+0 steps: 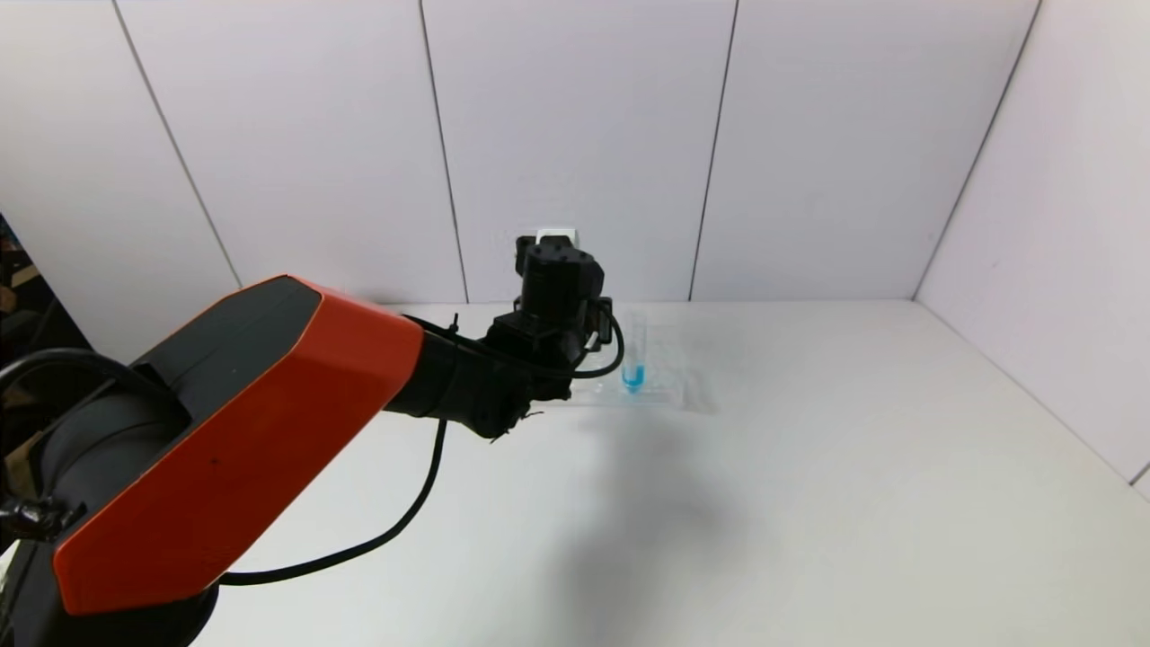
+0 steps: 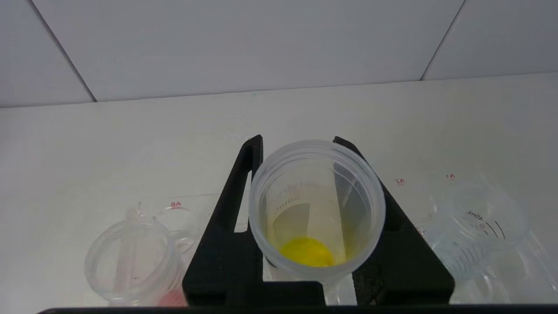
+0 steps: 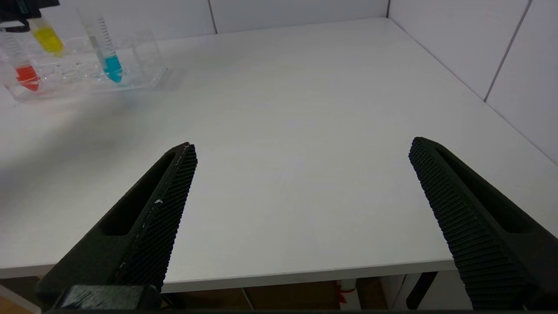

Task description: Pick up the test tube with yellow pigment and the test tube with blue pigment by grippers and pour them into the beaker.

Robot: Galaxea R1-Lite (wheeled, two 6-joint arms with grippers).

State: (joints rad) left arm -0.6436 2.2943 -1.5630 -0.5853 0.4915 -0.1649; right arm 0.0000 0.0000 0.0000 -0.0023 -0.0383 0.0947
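My left gripper [image 2: 298, 141] is shut on the test tube with yellow pigment [image 2: 307, 250], one black finger on each side of its open mouth. In the right wrist view that yellow tube [image 3: 48, 39] hangs upright with its tip higher than its neighbours' tips. The test tube with blue pigment [image 1: 634, 364] stands upright in the clear rack [image 1: 676, 388], just right of the left wrist; it shows again as the blue tube [image 3: 111, 65]. My right gripper [image 3: 303, 146] is open over the table's near edge, holding nothing. The beaker is out of view.
A red-tipped tube [image 3: 27, 76] stands in the rack [image 3: 144, 74] on the yellow tube's other side. White walls close the table at the back and right. My left arm [image 1: 234, 422] reaches over the table's left half.
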